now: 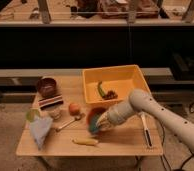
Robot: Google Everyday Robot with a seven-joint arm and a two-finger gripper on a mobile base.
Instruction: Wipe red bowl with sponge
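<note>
Bowl [91,114]: round, shallow, glossy orange-red; mid-table, at 7 o'clock of the yellow plastic bin [121,75].
Sponge [93,128]: small soft teal-blue block, at the bowl's 6 o'clock wall, likely pressed there to scrub.
Gripper [102,123]: inside the bowl, entering from 3 o'clock; cannot tell whether it clamps the sponge.

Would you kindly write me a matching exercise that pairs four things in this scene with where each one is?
Things:
1. claw
2. maroon bowl
3. green item
4. pale blue cloth

Places:
A. inside the yellow bin
B. far left corner of the table
C. at the red bowl, by the sponge
D. near left part of the table

Pairs: 1-C, 2-B, 3-A, 4-D
</note>
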